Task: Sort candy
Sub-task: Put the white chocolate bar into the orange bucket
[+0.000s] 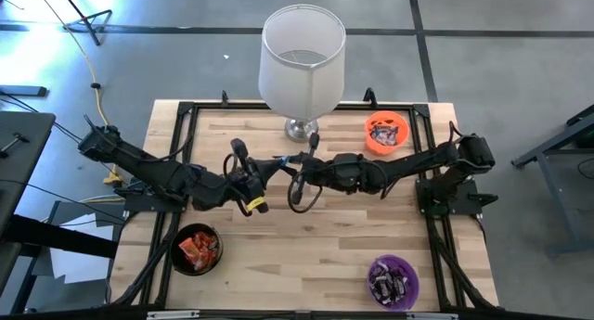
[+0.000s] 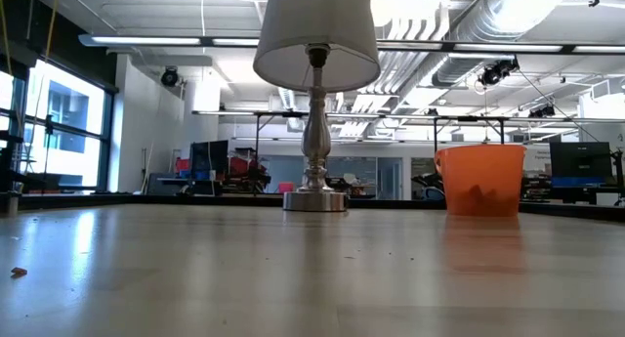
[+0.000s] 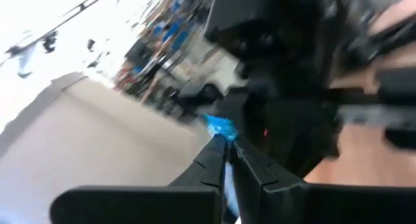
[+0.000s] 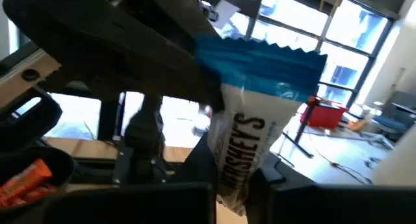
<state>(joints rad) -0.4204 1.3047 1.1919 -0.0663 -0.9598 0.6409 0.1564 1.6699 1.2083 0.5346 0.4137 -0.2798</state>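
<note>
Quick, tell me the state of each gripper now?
Left gripper: shut on the blue-white candy.
Right gripper: closed on the same candy.

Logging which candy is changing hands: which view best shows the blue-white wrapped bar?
The right wrist view: the blue-and-white wrapped candy bar fills it, lettering readable. The left wrist view shows only its blue tip. The high view shows it only as a small blue spot between the arms; the low view misses it.

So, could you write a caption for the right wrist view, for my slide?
Right gripper and left gripper both shut on one blue-white candy, mid-handover above the table.
</note>
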